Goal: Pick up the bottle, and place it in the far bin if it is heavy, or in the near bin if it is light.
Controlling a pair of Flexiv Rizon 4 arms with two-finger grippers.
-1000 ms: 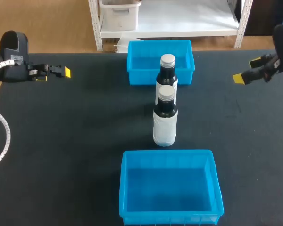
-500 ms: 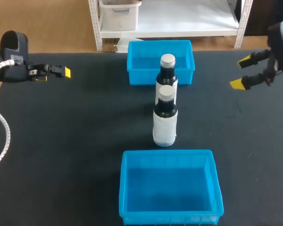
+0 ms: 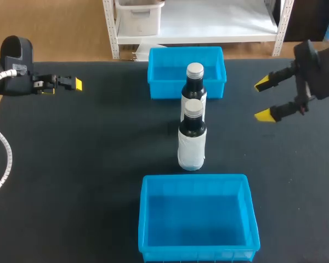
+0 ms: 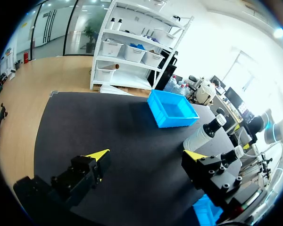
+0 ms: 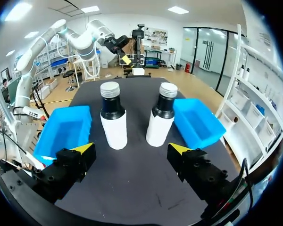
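Two dark bottles with white labels and silver caps stand mid-table, the nearer bottle (image 3: 192,139) just in front of the farther bottle (image 3: 194,87). My right gripper (image 3: 263,99) hangs open to their right, well apart from both. Its wrist view has both bottles ahead of the open right gripper (image 5: 131,149): the nearer bottle (image 5: 113,120) and the farther bottle (image 5: 161,120). My left gripper (image 3: 71,83) stays at the far left edge. It is open and empty in its own view (image 4: 146,155), where both bottles (image 4: 203,135) show far ahead.
The far blue bin (image 3: 186,71) sits right behind the farther bottle; the near blue bin (image 3: 197,219) lies at the table's front. Both look empty. In the right wrist view the near bin (image 5: 66,129) and far bin (image 5: 198,122) flank the bottles.
My right gripper has come left and a little nearer, toward the bottles, and its fingers now show spread wider. The left arm and both bottles have not moved.
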